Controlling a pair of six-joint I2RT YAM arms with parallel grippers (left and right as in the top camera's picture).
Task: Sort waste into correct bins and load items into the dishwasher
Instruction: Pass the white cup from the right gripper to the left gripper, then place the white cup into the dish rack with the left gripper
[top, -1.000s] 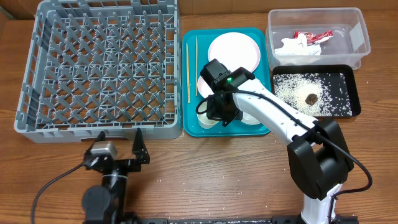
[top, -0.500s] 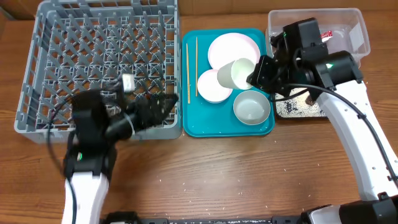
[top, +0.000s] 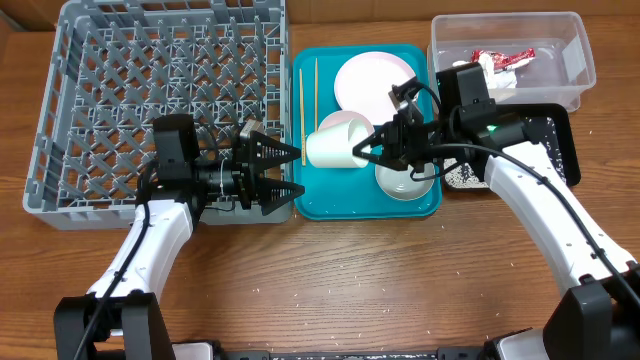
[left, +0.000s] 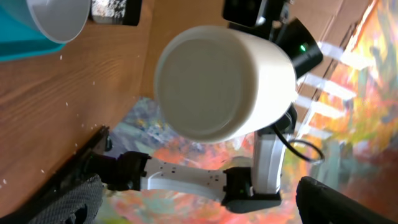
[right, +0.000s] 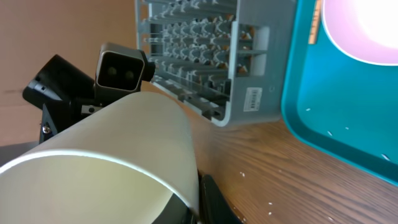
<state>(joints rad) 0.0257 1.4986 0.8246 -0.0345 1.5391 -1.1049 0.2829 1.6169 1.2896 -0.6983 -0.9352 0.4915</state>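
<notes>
My right gripper (top: 372, 152) is shut on the rim of a white cup (top: 335, 143) and holds it on its side above the left part of the teal tray (top: 312, 205). In the right wrist view the cup (right: 106, 168) fills the lower left, with a finger (right: 198, 200) at its rim. My left gripper (top: 280, 168) is open and empty just left of the cup, jaws facing it. The left wrist view shows the cup's base (left: 217, 81) ahead of the open jaws (left: 199, 208). A flat plate (top: 375, 78), a bowl (top: 405, 180) and chopsticks (top: 302, 100) lie in the tray.
The grey dish rack (top: 160, 100) stands at left, close behind my left arm. The clear tub (top: 570, 60) at back right holds a red wrapper (top: 503, 57) and a white napkin (top: 490, 72). The black tray (top: 560, 140) with rice is partly hidden by my right arm.
My right gripper has lifted the cup higher above the tray, tipped on its side. My left arm has swung in beside the tray with its jaws open toward the cup.
</notes>
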